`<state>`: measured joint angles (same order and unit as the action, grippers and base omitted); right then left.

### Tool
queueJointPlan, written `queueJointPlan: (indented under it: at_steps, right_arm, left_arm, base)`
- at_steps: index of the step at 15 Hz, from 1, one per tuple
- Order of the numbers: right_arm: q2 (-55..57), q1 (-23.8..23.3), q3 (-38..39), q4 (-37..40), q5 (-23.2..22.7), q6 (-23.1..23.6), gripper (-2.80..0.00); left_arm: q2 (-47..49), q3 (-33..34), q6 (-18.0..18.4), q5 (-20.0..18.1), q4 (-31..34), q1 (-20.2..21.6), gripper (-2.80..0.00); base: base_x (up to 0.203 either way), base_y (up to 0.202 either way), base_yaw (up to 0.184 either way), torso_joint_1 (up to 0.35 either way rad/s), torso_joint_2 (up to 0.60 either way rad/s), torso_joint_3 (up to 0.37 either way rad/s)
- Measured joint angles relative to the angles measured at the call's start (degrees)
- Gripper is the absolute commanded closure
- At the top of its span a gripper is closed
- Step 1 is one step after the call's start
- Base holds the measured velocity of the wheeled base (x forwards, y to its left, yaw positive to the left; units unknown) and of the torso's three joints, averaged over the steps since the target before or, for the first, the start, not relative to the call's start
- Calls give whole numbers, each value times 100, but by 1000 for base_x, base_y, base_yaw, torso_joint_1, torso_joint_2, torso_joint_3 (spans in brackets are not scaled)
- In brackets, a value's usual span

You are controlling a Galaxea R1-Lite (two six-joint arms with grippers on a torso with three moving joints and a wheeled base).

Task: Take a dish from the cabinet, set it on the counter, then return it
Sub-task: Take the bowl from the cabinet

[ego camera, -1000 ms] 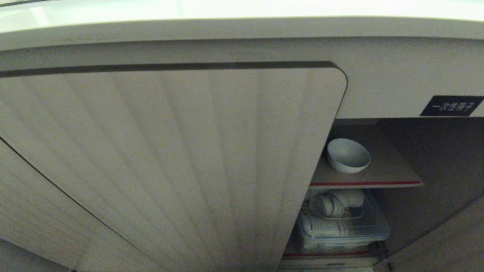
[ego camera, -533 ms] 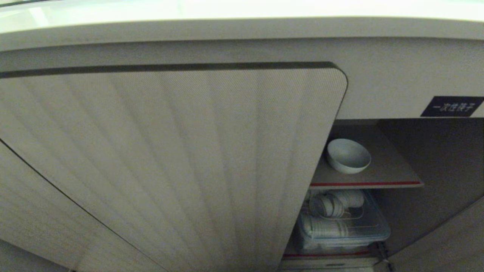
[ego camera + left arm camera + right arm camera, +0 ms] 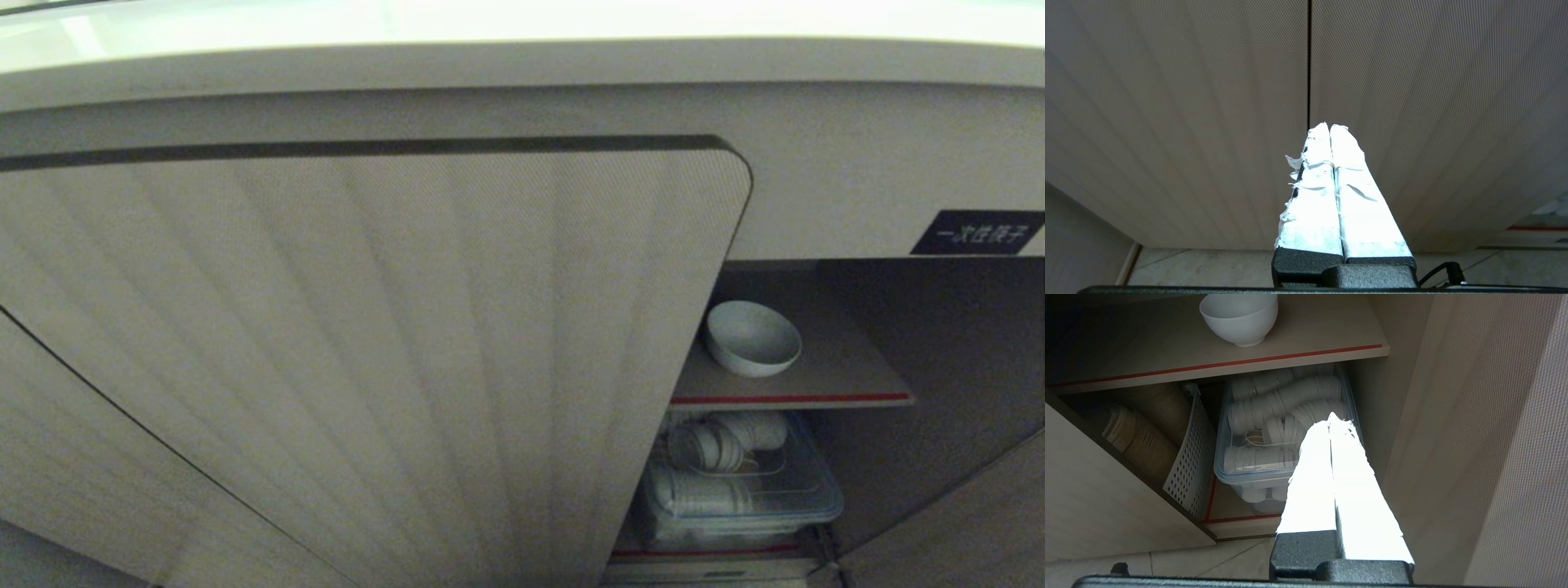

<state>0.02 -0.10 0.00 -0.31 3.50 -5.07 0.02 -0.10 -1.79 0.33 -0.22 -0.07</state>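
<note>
The dish (image 3: 753, 337) sits alone on the red-edged upper shelf (image 3: 849, 384) of the cabinet (image 3: 367, 343), right of the ribbed door and easy to reach. Both the left end effector (image 3: 1329, 126) and right end effector (image 3: 1329, 416) are clenched empty, low before it, apparently not yet reaching.

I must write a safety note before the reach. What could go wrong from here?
1. The bowl sits on the upper shelf close beside the open door; the arm could hit the door's edge.
2. The right end effector is shut, so it would push the bowl, not grip it.
3. A pushed bowl may fall onto the plastic box below.
</note>
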Motion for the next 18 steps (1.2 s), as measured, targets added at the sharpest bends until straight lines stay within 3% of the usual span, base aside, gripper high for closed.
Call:
queueJointPlan:
  at_steps: [18]
  right_arm:
    - [0,0,0,0,-2,1,0]
  left_arm:
    - [0,2,-11,-9,-5,0,0]
  base:
    - [0,0,0,0,0,0]
